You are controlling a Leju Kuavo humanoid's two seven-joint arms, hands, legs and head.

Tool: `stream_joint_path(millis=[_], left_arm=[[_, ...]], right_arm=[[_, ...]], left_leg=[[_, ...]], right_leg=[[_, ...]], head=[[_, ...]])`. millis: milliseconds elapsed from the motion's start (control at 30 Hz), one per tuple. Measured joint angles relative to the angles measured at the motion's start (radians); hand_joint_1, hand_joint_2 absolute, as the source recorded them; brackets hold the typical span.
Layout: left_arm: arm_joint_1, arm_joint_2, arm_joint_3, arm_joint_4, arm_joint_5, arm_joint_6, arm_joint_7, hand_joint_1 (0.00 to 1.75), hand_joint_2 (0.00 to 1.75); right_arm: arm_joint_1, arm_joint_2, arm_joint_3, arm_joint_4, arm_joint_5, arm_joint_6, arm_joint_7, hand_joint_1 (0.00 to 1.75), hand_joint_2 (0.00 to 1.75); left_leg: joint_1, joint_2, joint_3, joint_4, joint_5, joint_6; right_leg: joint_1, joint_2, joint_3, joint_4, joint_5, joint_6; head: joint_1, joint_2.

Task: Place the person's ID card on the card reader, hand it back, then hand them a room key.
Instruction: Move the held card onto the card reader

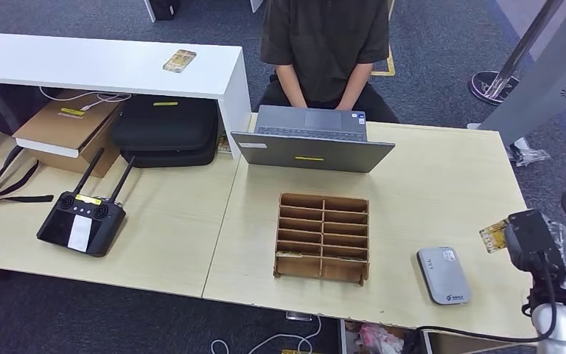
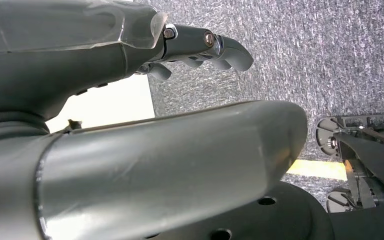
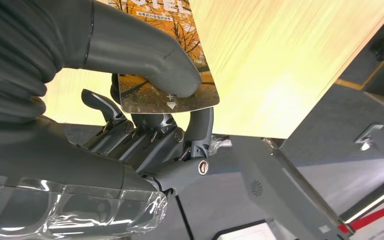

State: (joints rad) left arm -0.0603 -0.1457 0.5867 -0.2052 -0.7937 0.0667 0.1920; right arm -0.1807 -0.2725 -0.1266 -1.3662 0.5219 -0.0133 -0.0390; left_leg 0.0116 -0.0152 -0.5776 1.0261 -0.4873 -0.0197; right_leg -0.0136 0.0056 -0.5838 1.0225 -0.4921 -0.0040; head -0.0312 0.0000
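My right hand (image 1: 532, 236) hovers off the table's right edge and pinches a key card (image 1: 495, 236). The right wrist view shows that card (image 3: 180, 95) close up: an autumn-tree picture with hotel lettering, clamped between the thumb (image 3: 145, 55) and the dark fingers (image 3: 152, 137). The grey card reader (image 1: 443, 275) lies flat near the front edge, to the left of this hand. A person (image 1: 326, 44) in a dark shirt sits behind the laptop (image 1: 311, 140), hands in their lap. My left hand (image 2: 195, 50) hangs over grey carpet, fingers apart and holding nothing.
A brown wooden organiser (image 1: 323, 237) with several slots stands mid-table, left of the reader. A black remote controller (image 1: 81, 220) lies at the left. A white shelf (image 1: 103, 66) carries a small patterned card or phone (image 1: 179, 60). Boxes and a black case sit beneath it.
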Motion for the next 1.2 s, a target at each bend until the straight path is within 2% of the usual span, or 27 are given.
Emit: stream_joint_path(millis=[433,800,1200], left_arm=[[-0.002,-0.005,0.0,0.0,-0.021,0.005,0.006,0.0,0.0],[-0.014,-0.007,0.0,0.0,-0.04,-0.004,0.012,0.0,0.0],[-0.017,-0.008,0.0,0.0,-0.047,-0.014,0.018,0.0,0.0]], right_arm=[[0.064,0.075,-0.09,-0.013,-0.007,0.018,-0.004,1.75,1.75],[0.051,0.128,-0.077,0.04,0.007,0.008,-0.018,1.75,1.75],[0.064,0.147,-0.062,0.051,0.0,0.004,-0.018,1.75,1.75]], left_leg=[[0.0,0.0,0.0,0.0,0.0,0.0],[0.0,0.0,0.0,0.0,0.0,0.0],[0.0,0.0,0.0,0.0,0.0,0.0]], right_leg=[[0.0,0.0,0.0,0.0,0.0,0.0],[0.0,0.0,0.0,0.0,0.0,0.0],[0.0,0.0,0.0,0.0,0.0,0.0]], head=[[0.0,0.0],[0.0,0.0],[0.0,0.0]])
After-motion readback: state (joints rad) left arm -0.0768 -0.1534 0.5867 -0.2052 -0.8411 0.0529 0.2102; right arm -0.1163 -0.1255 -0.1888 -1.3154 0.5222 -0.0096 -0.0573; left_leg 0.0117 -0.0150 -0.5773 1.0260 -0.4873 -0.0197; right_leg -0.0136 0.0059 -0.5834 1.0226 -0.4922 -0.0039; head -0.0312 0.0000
